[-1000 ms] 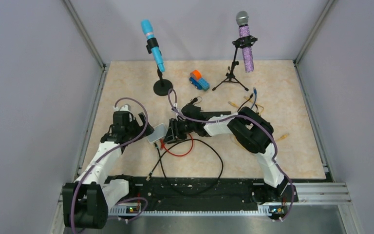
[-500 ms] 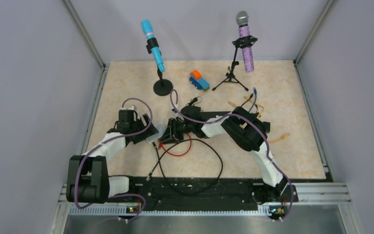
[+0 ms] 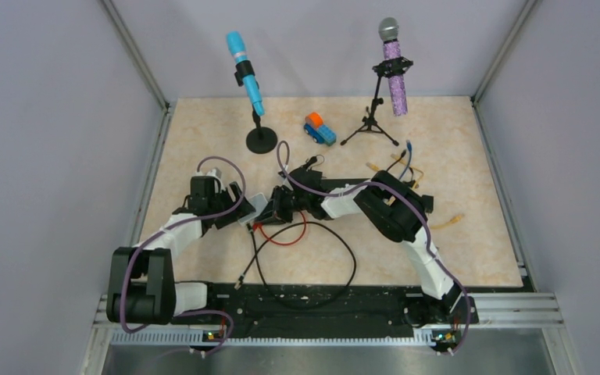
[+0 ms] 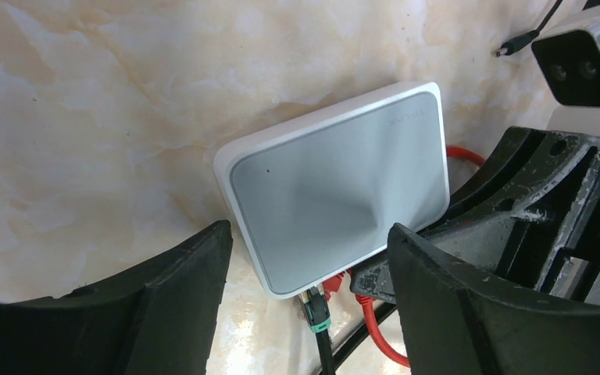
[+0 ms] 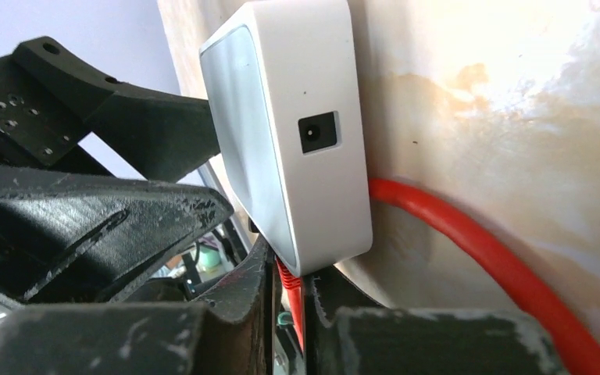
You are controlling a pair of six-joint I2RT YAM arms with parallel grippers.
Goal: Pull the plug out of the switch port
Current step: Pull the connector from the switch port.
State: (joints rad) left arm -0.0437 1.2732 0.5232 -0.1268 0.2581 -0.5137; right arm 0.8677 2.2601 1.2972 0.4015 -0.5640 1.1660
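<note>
Red plug is pinched by narrowed right claw at white box edge. Box is straddled by wide left claw. Plug axis points away from box.

Bright and even from overhead, with only faint soft shadows on the table; sharp across the top view. Up close, hazy sheen over the white box, black fingers underexposed, red plug blurred, table washed out in patches.
</note>
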